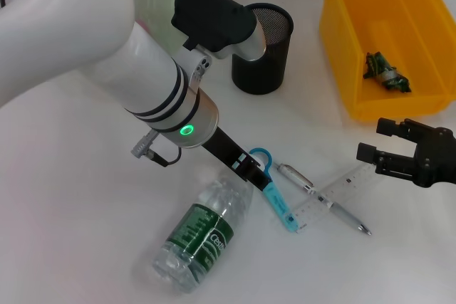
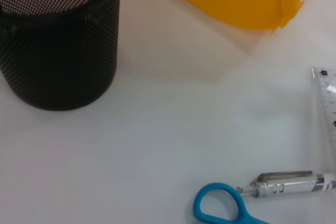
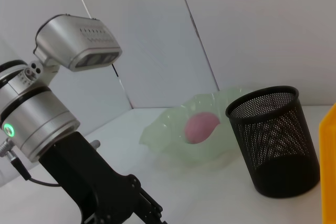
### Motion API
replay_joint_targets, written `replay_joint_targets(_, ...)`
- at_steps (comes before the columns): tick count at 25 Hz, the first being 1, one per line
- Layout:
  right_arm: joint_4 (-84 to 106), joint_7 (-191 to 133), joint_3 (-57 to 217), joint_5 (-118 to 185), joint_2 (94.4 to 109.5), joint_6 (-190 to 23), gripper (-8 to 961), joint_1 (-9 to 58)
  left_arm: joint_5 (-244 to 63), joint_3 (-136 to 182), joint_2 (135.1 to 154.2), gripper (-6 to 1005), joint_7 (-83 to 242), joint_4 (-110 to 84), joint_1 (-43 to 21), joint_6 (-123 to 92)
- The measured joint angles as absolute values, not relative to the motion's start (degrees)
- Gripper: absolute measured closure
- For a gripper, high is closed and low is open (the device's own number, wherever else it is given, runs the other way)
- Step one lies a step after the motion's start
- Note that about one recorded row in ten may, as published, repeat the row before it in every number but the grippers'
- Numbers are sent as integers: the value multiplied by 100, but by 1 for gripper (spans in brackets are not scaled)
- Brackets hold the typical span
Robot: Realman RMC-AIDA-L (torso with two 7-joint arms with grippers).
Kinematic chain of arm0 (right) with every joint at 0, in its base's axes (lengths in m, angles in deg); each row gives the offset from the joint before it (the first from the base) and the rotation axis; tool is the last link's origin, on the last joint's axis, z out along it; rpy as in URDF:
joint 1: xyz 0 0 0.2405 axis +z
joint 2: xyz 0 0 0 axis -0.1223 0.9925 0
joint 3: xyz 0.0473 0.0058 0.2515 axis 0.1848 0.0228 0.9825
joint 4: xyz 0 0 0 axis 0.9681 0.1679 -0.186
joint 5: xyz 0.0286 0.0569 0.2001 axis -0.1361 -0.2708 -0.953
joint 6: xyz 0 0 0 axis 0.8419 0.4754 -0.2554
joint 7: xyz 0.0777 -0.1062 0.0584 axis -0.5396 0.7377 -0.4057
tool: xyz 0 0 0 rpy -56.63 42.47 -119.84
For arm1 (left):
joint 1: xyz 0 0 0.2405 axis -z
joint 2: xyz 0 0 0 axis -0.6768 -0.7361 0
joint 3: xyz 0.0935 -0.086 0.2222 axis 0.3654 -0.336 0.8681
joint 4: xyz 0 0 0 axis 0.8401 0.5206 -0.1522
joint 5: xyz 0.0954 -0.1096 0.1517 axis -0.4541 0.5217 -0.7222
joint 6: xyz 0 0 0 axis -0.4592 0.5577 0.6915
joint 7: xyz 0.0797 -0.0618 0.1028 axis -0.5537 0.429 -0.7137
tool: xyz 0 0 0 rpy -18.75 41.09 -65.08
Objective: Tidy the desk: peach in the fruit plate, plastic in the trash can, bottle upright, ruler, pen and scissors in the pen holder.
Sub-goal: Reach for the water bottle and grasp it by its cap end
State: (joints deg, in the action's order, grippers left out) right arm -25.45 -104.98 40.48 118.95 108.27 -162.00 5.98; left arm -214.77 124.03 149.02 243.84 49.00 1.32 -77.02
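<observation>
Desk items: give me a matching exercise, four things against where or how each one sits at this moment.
Things:
1. peach
2. plastic
3. bottle
4. scissors

Places or states:
A. lying on its side on the desk
B. in the green fruit plate
C. flat on the desk at the left gripper
D. inside the yellow trash can

Pairs: 1-B, 2-D, 3-A, 4-C
</observation>
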Motion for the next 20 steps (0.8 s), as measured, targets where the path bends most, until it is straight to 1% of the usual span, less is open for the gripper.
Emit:
replay_joint_targets(10,-2545,-10498,4046,11895,10827,-16200,134,598,-21473,12526,14903,231,24362,4896,121,-7656)
replay_joint_targets(15,-2546,-10499,4039,11895,10827,-16201,134,598,-21473,12534,14902,348,24341,4896,115,-7632)
replay_joint_targets(20,-2545,-10499,4039,11895,10827,-16200,134,598,-21477,12533,14903,535,24324,4913,99,-7633)
